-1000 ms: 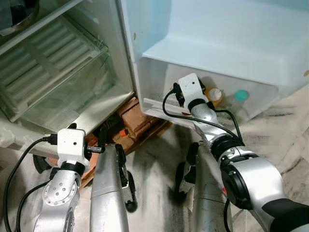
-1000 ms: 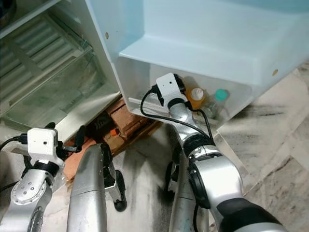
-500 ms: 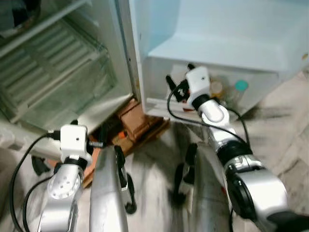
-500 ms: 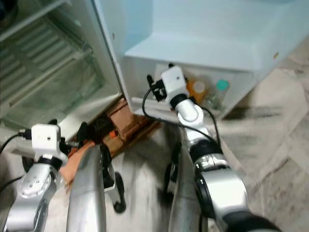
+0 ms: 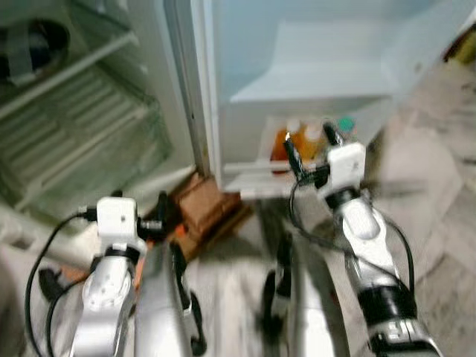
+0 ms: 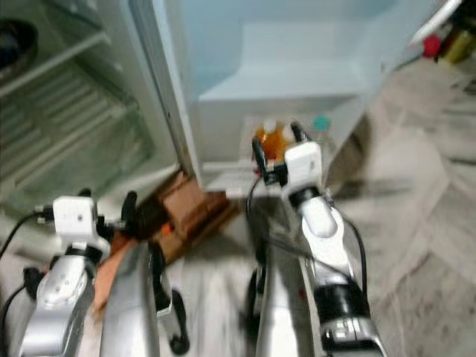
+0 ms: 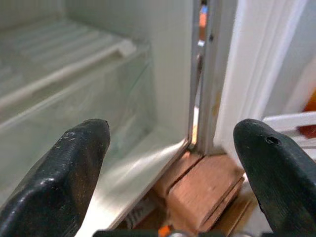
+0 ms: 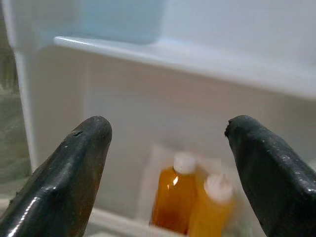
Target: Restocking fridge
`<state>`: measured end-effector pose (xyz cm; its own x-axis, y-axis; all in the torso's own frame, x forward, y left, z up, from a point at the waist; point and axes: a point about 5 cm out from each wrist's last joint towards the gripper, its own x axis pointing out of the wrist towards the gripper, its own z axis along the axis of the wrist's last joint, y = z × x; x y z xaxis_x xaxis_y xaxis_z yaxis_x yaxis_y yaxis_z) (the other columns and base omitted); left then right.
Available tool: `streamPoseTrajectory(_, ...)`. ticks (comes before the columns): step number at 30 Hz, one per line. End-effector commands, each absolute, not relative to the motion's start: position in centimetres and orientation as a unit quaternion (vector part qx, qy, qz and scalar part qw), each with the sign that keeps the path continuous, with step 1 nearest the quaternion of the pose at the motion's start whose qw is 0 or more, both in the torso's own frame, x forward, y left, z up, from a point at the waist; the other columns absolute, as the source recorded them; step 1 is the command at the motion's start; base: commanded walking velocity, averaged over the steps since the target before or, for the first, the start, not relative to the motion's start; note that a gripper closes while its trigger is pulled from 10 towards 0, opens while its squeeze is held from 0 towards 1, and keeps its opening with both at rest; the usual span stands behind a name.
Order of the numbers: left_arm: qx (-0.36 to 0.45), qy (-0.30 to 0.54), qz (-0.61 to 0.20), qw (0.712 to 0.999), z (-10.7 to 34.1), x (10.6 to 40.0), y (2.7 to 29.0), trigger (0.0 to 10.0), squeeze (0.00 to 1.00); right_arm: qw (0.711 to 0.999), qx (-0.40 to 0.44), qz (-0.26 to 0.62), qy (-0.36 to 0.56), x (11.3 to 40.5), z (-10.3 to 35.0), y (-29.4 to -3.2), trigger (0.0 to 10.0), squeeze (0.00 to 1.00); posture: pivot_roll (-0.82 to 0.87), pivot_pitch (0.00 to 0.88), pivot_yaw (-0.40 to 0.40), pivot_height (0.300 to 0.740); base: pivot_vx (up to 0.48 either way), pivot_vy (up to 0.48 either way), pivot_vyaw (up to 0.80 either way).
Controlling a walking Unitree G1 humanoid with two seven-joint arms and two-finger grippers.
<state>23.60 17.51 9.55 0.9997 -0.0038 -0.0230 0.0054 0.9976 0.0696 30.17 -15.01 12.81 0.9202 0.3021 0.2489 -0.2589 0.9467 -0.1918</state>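
**Orange bottles in door shelf: count 2**

Two orange bottles [image 8: 175, 195] [image 8: 212, 207] with white caps stand touching in the fridge door's lowest shelf [image 5: 249, 167], one teal cap [image 5: 346, 123] beside them. Right gripper [image 8: 168, 163] faces them, fingers wide apart, empty. Left gripper [image 7: 173, 163] low by bricks [image 7: 202, 192], likewise spread, empty.

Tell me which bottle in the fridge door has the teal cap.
The bottle on the robot's right end of the door shelf; the two orange bottles beside it have white caps.
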Motion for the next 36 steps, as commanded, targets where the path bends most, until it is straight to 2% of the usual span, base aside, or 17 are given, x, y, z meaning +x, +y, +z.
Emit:
streamPoseTrajectory(1,0.036,0.02,0.004,0.999,8.9,23.4,17.5,10.0,0.0,0.977,-0.078,0.146,-0.136,29.6,12.6,-15.0,10.0,0.0,0.1,0.07,0.014,0.534,0.0,0.0,0.0)
streamPoseTrajectory(2,0.034,0.02,0.008,0.999,8.8,23.5,17.6,10.0,0.0,0.977,-0.061,0.154,-0.134,29.1,12.4,-14.8,10.0,1.0,0.1,0.06,0.017,0.534,0.0,0.0,0.0)
streamPoseTrajectory(5,0.032,0.021,0.015,0.999,8.6,23.5,17.6,10.0,0.0,0.977,-0.046,0.165,-0.129,28.3,12.1,-14.3,10.0,1.0,0.1,0.05,0.023,0.534,0.0,0.0,0.0)
streamPoseTrajectory(6,0.028,0.025,0.019,0.999,8.2,23.4,17.6,10.0,0.0,0.981,-0.028,0.157,-0.108,28.0,11.9,-13.7,10.0,0.84,0.09,0.041,0.024,0.534,0.0,0.0,0.0)
streamPoseTrajectory(7,0.027,0.03,0.023,0.999,7.9,23.3,17.5,10.0,0.0,0.985,-0.012,0.146,-0.092,28.1,11.8,-13.5,10.0,0.0,0.09,0.038,0.024,0.534,0.0,0.0,0.0)
streamPoseTrajectory(14,0.021,0.038,0.02,0.999,7.2,23.2,16.7,10.0,0.0,0.986,0.009,0.142,-0.089,28.7,11.6,-13.2,10.0,0.0,0.09,0.027,0.0,0.539,0.0,0.0,0.0)
streamPoseTrajectory(21,0.019,0.013,0.017,1.0,8.2,24.6,16.3,10.0,0.0,0.985,-0.015,0.143,-0.097,29.2,12.3,-13.2,10.0,0.0,0.09,0.031,-0.021,0.584,0.0,0.0,0.0)
streamPoseTrajectory(36,0.019,0.022,0.024,0.999,7.3,23.8,16.2,10.0,0.0,0.987,-0.03,0.132,-0.085,29.6,12.0,-14.0,10.0,0.0,0.1,0.031,-0.028,0.654,0.0,0.0,0.0)
